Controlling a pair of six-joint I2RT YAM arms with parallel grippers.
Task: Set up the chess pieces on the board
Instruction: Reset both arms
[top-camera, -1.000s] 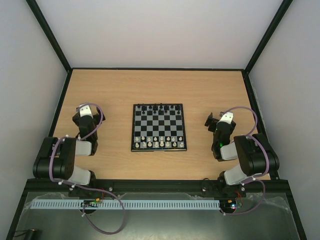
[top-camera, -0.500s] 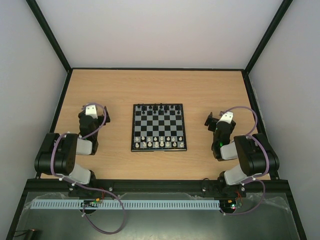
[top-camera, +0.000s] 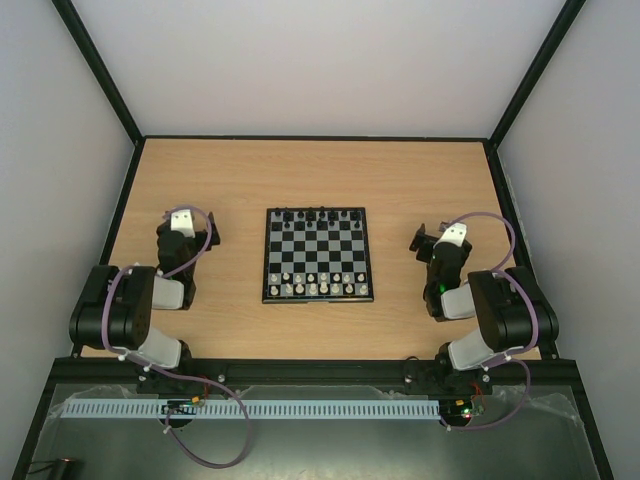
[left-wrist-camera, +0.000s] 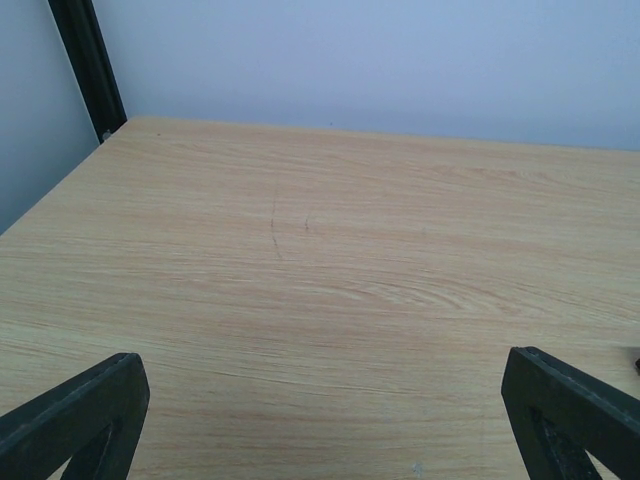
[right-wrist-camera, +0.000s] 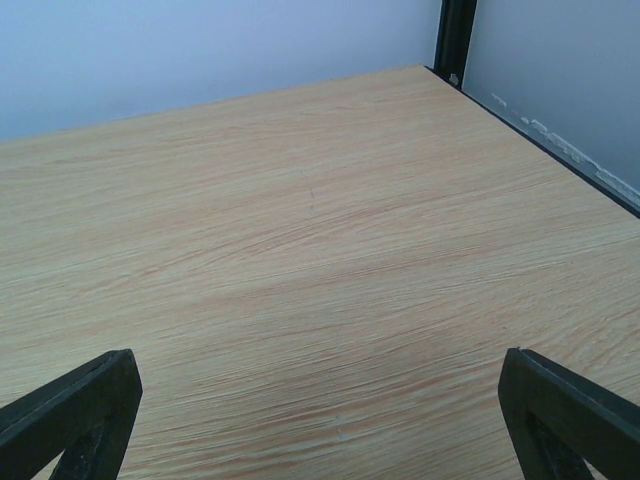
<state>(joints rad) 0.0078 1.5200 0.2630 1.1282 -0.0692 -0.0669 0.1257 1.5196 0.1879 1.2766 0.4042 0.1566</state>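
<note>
Board (top-camera: 318, 255) with chess pieces (top-camera: 318, 287) is found between left hand (left-wrist-camera: 320, 425) and right hand (right-wrist-camera: 320, 420), both released, nothing grasped, over counter (top-camera: 300, 170).

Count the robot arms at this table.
2. The left arm sits left of the board, the right arm right of it, both apart from it. None appears hidden.

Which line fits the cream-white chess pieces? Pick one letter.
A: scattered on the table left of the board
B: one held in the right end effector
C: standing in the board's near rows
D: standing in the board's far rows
C: the top view shows the cream-white pieces lined up in the near rows of the board, with the black pieces at the far edge.
</note>
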